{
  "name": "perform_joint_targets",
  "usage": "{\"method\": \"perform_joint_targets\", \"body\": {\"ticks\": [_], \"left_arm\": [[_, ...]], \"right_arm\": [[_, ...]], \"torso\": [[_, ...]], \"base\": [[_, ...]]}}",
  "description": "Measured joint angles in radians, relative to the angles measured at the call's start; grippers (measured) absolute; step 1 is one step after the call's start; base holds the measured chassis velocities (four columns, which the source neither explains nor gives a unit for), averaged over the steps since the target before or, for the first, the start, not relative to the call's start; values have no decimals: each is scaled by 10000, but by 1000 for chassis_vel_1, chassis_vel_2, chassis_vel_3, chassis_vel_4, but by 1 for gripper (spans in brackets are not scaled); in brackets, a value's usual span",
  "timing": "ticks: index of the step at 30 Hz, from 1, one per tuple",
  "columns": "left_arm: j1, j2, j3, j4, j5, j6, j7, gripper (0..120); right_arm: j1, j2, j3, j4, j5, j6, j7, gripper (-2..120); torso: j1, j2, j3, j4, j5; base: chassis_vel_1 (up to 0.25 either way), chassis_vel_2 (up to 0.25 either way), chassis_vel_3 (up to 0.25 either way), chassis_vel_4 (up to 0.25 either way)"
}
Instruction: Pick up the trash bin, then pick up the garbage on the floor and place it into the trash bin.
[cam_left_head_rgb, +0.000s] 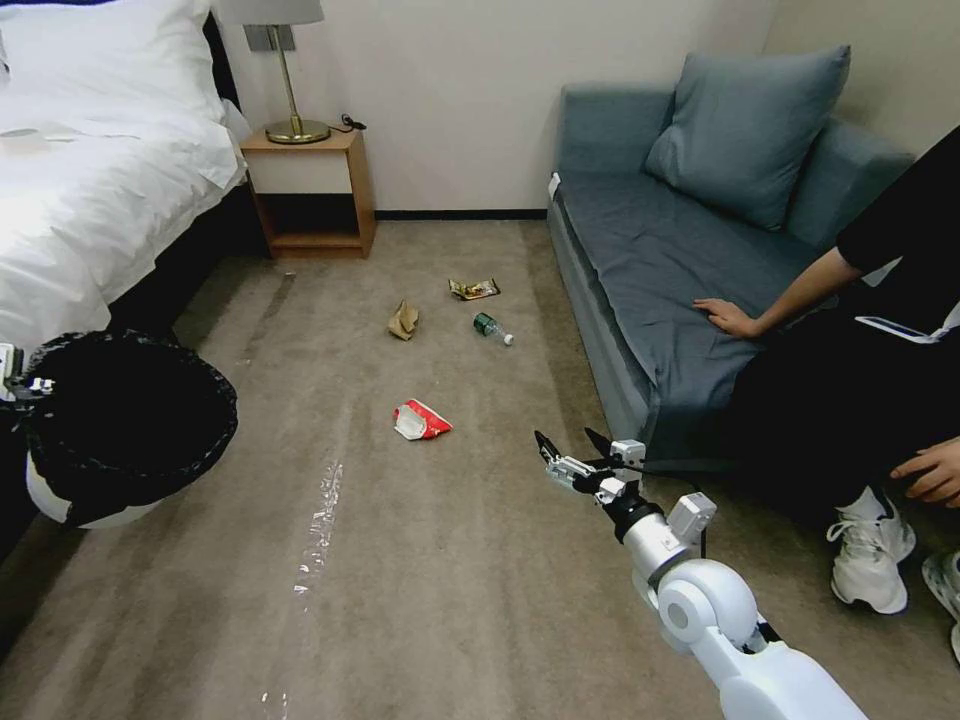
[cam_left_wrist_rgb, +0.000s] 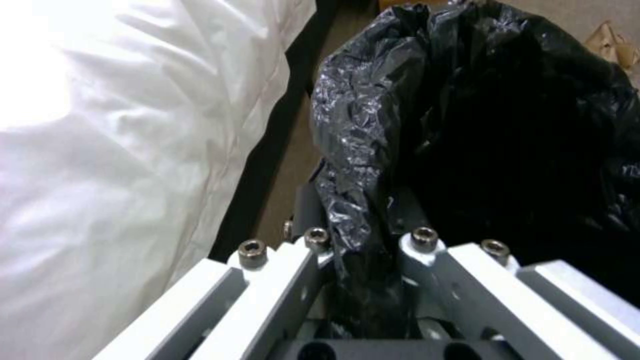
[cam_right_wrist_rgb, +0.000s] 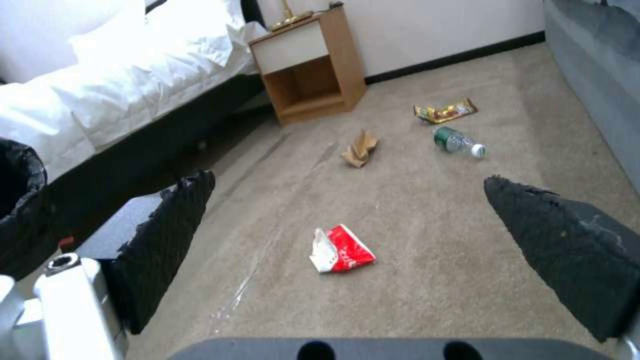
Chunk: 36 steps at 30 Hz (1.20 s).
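The trash bin (cam_left_head_rgb: 125, 430), white with a crinkled black bag, hangs at the left, lifted off the carpet beside the bed. My left gripper (cam_left_wrist_rgb: 363, 240) is shut on the trash bin's bagged rim (cam_left_wrist_rgb: 353, 165). Garbage lies on the carpet: a red-and-white packet (cam_left_head_rgb: 421, 420) (cam_right_wrist_rgb: 341, 249), a brown paper bag (cam_left_head_rgb: 403, 320) (cam_right_wrist_rgb: 360, 149), a green-labelled bottle (cam_left_head_rgb: 492, 328) (cam_right_wrist_rgb: 459, 141) and a gold wrapper (cam_left_head_rgb: 474, 289) (cam_right_wrist_rgb: 445, 111). My right gripper (cam_left_head_rgb: 570, 447) (cam_right_wrist_rgb: 347, 220) hovers open above the floor, right of the red packet, with nothing between its fingers (cam_right_wrist_rgb: 167, 225).
A white bed (cam_left_head_rgb: 90, 180) lines the left side, a wooden nightstand (cam_left_head_rgb: 310, 190) with a lamp stands at the back, and a grey sofa (cam_left_head_rgb: 690, 250) runs along the right. A person sits on the sofa with a shoe (cam_left_head_rgb: 870, 560) on the carpet near my right arm.
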Motion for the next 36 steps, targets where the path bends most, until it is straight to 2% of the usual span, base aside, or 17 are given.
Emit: {"method": "perform_joint_targets", "body": {"ticks": [10,36], "left_arm": [[33,-53,0,8,17,-44,45,4],[272,-25,-241,-6,35,-96,146,4]], "right_arm": [[-96,61,-24,-71,-125,69,-133,100],[-87,189,-126,-145,-282,100,-195,100]], "torso": [[0,1,0,1,0],[0,0,0,-2,0]], "base": [[-35,39,26,-31],[-81,83,78,-78]]}}
